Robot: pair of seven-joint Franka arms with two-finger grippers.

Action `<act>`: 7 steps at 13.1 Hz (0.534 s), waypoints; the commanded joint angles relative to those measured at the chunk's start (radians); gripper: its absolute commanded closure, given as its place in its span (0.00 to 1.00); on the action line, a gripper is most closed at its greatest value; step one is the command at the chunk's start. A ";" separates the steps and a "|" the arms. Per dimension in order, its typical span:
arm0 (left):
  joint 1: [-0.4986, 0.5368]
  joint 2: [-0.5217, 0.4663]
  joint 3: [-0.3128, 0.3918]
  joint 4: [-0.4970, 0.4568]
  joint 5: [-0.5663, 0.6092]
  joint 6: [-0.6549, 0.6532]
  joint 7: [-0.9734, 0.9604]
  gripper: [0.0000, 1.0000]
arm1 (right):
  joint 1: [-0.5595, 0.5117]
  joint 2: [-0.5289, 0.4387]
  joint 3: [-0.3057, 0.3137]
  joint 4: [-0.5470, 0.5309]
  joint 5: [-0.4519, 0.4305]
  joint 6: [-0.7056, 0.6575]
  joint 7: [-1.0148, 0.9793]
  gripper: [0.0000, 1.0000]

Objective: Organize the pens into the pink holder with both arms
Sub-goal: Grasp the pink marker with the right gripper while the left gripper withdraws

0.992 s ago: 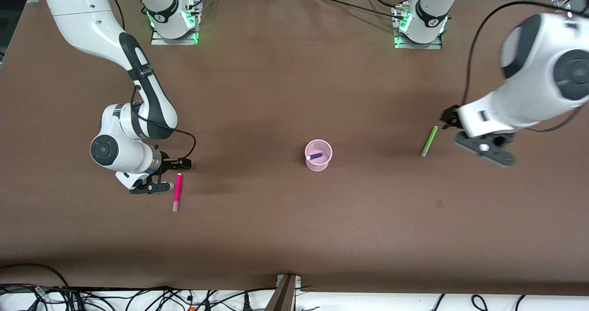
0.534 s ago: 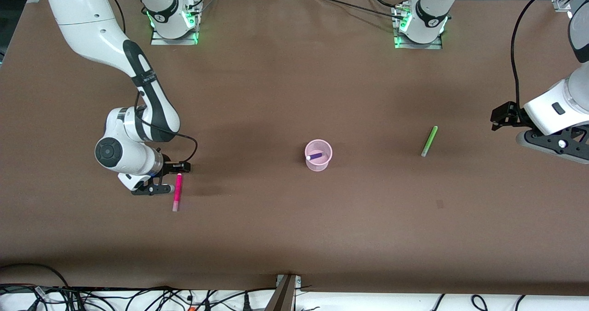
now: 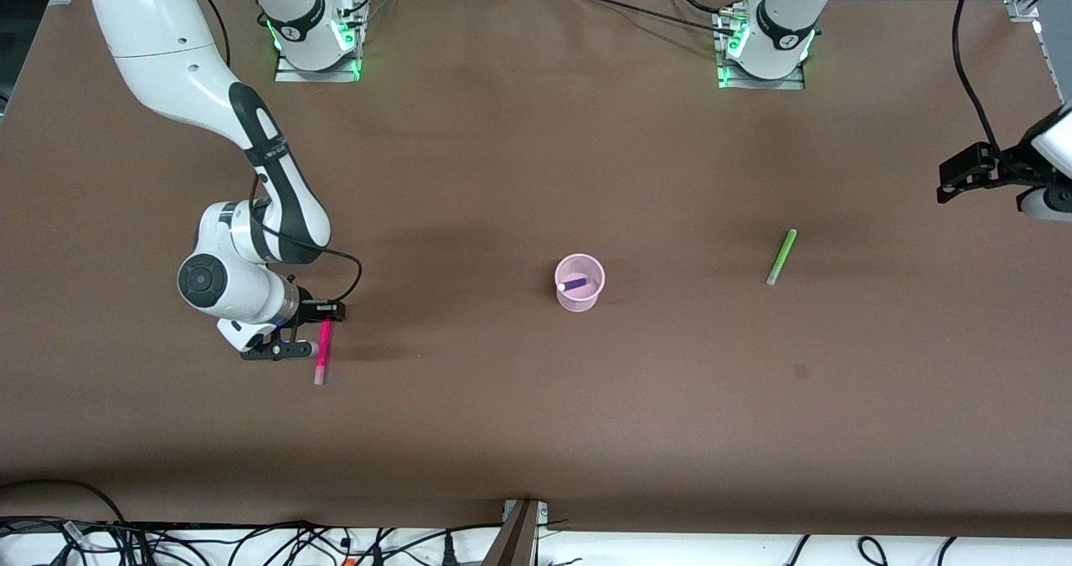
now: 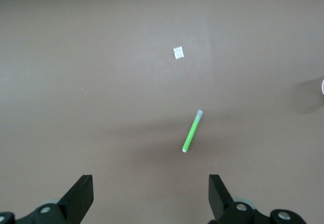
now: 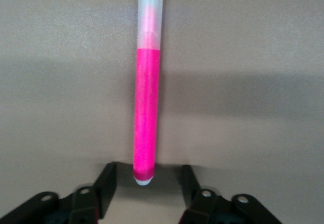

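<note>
The magenta-pink pen (image 3: 322, 351) lies on the table toward the right arm's end. My right gripper (image 3: 322, 328) is low over the pen's end that is farther from the front camera. It is open, with a finger on each side of that end (image 5: 144, 177), not touching it. The pink holder (image 3: 579, 291) stands mid-table with the dark purple pen (image 3: 573, 284) in it. The light green pen (image 3: 781, 257) lies toward the left arm's end; it also shows in the left wrist view (image 4: 191, 131). My left gripper (image 4: 149, 198) is open and empty, high above the table. The yellow pen is out of view.
The left arm's wrist (image 3: 1034, 185) shows at the edge of the front view. A small white mark (image 4: 178, 52) lies on the brown table (image 3: 536, 172). Cables (image 3: 209, 541) hang along the table edge nearest the front camera.
The left arm has swung away from the green pen toward its end of the table, nearly out of the front view. The right gripper has closed in on the magenta pen's end.
</note>
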 commanded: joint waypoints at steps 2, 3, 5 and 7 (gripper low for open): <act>-0.068 -0.098 0.084 -0.127 -0.018 0.070 -0.037 0.00 | -0.002 0.027 0.006 0.027 0.016 0.005 0.005 0.65; -0.067 -0.088 0.083 -0.116 -0.018 0.070 -0.037 0.00 | -0.002 0.027 0.006 0.028 0.016 0.005 0.005 0.65; -0.073 -0.068 0.083 -0.086 -0.018 0.055 -0.033 0.00 | -0.002 0.027 0.006 0.033 0.016 0.005 0.005 0.66; -0.083 -0.051 0.080 -0.056 -0.018 0.033 -0.036 0.00 | -0.002 0.027 0.006 0.033 0.016 0.003 0.005 0.75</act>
